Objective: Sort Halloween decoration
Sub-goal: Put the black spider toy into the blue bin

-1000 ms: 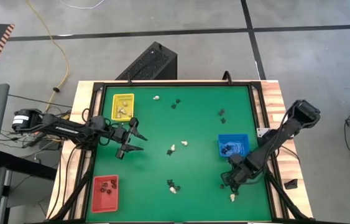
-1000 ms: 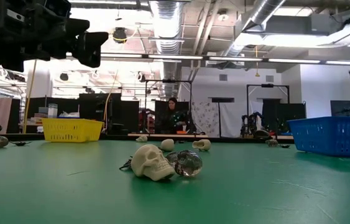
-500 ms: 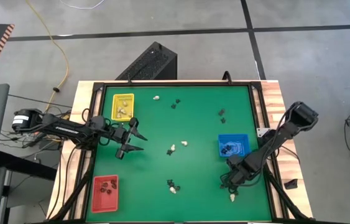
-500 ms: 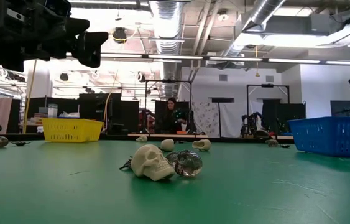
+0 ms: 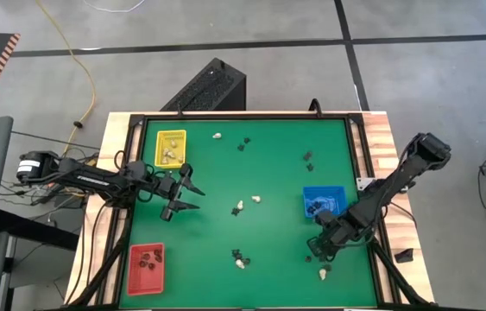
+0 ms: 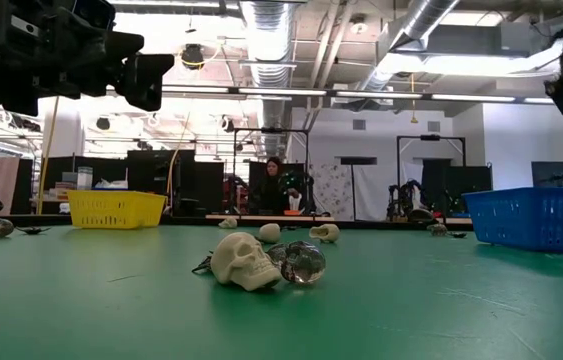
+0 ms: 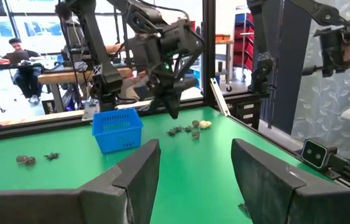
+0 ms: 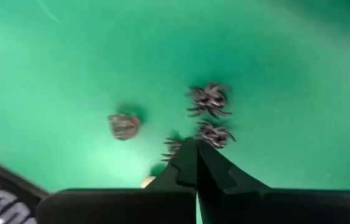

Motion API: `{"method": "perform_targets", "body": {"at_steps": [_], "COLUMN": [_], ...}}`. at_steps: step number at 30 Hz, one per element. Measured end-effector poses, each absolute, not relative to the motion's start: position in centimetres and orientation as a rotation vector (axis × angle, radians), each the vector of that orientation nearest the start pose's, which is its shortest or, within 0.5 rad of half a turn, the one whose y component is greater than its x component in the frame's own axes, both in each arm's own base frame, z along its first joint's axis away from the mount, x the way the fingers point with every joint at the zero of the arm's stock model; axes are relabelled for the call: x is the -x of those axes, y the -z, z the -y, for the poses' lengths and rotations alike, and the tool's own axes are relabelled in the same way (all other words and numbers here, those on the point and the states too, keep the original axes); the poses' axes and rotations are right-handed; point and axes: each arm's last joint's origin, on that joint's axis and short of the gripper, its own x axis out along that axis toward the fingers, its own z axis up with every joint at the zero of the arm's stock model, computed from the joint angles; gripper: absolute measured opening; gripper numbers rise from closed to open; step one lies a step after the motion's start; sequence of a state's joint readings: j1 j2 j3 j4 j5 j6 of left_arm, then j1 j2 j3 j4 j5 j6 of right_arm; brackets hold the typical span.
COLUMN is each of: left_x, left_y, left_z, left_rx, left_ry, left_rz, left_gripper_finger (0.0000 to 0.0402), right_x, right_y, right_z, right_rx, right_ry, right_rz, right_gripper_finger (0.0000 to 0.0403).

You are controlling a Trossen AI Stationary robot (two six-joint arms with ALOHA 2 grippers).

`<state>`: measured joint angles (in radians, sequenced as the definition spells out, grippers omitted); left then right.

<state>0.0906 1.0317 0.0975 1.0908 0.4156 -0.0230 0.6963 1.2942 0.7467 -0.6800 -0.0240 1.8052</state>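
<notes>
1. Right end effector [image 5: 318, 250]: located in the lower right of the high view, just below the blue tray [image 5: 324, 201], low over the green worktop [image 5: 268, 173]. In the right wrist view its two dark fingers [image 8: 194, 163] are pressed together with no gap, and nothing shows between them.
2. The joined fingertips sit over a cluster of black spider trinkets [image 8: 209, 99]. Whether the tips touch the nearest spider cannot be told. A small greyish round trinket [image 8: 124, 126] lies just beside the cluster.
3. Left end effector [image 5: 192, 197]: located in the left centre of the high view, between the yellow tray [image 5: 171, 146] and the red tray [image 5: 146, 267]. Its fingers [image 7: 138, 174] are partly open and hold nothing.
4. Halloween decoration: loose trinkets are scattered across the worktop. A cream skull [image 6: 238, 260] lies in the centre of the low view, touching a clear rounded piece [image 6: 303, 263].
5. The yellow, blue and red trays each hold several trinkets.
</notes>
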Motion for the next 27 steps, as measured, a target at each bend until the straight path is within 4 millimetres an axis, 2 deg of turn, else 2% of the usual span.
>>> {"method": "perform_targets", "body": {"at_steps": [4, 13, 16, 19, 27], "left_x": [-17.2, -17.2, -17.2, -17.2, -17.2], "left_y": [-18.3, -18.2, -18.2, -18.2, -18.3], "left_z": [-0.4, -0.4, -0.4, -0.4, -0.4], "left_rx": [-0.016, -0.016, -0.016, -0.016, -0.016], "left_ry": [0.326, 0.326, 0.326, 0.326, 0.326], "left_rz": [0.148, 0.138, 0.138, 0.138, 0.139], "left_gripper_finger": [0.019, 0.019, 0.019, 0.019, 0.019], "right_x": [-16.9, -17.7, -18.0, -18.3, -19.0], "right_y": [-19.4, -17.2, -16.3, -15.6, -15.1], "right_z": [-14.2, -14.9, -15.0, -15.0, -14.5], "right_rx": [-1.149, -1.083, -1.052, -1.027, -1.021], "right_ry": [0.571, 0.635, 0.668, 0.682, 0.705], "right_rz": [-1.257, -1.309, -1.328, -1.338, -1.347], "right_gripper_finger": [0.0036, 0.0203, 0.0243, 0.0261, 0.0264]}}
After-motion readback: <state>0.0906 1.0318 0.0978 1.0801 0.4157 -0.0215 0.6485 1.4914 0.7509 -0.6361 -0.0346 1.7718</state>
